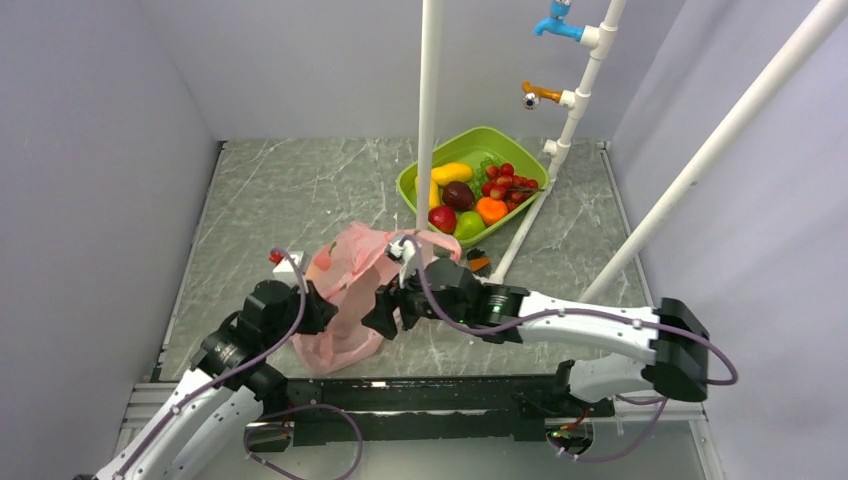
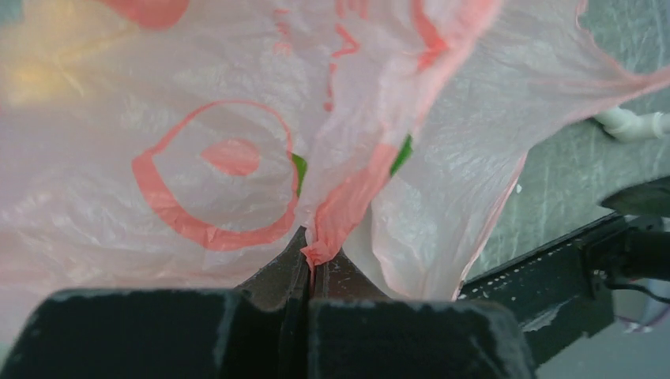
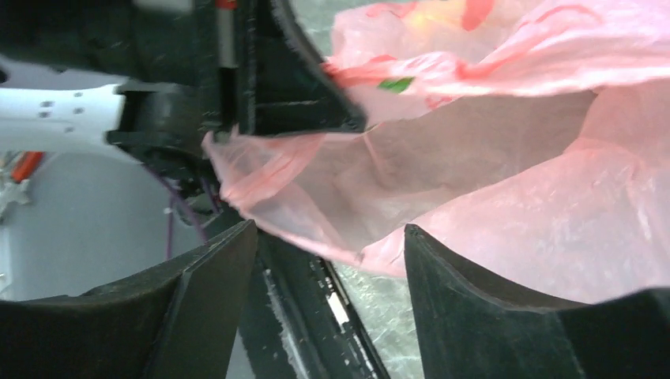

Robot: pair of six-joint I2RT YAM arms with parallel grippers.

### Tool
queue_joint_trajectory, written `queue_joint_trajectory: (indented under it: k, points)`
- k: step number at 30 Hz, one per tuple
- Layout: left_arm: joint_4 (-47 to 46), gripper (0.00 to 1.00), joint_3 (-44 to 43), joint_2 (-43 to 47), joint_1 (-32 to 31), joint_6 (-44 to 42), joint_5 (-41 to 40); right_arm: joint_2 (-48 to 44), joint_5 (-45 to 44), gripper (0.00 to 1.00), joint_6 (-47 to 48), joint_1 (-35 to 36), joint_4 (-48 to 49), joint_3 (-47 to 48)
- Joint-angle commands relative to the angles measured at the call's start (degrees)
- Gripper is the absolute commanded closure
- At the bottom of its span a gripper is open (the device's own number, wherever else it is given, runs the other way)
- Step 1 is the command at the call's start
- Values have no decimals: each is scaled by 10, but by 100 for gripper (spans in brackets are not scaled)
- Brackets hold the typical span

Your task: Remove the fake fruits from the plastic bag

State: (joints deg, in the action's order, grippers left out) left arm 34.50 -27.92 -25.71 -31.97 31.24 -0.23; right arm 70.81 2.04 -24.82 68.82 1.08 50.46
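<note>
Left wrist shows the left gripper [image 2: 309, 263] clenched on a fold of the plastic bag [image 2: 197, 166] (pink, crinkled), while the right gripper [image 3: 328, 264] gapes at its edge.

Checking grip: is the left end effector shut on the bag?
Shut: the left end effector pinches a fold of the plastic bag.

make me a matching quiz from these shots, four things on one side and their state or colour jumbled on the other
Things:
1 left end effector
2 right end effector
3 tub
4 upper tap

States and colours:
a blue
b open, fingers apart
c green
d shut on the plastic bag

Pairs: 1-d, 2-b, 3-c, 4-a
</note>
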Motion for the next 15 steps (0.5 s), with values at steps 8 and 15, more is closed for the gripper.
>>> queue_joint_trajectory:
  k: [8,15]
  points:
    - [0,100,57,114,-3,160,4,171,-48,46,10,-14,112,1]
    - [-15,100,4,120,-3,106,-39,209,-32,32,-9,-21,198,-18]
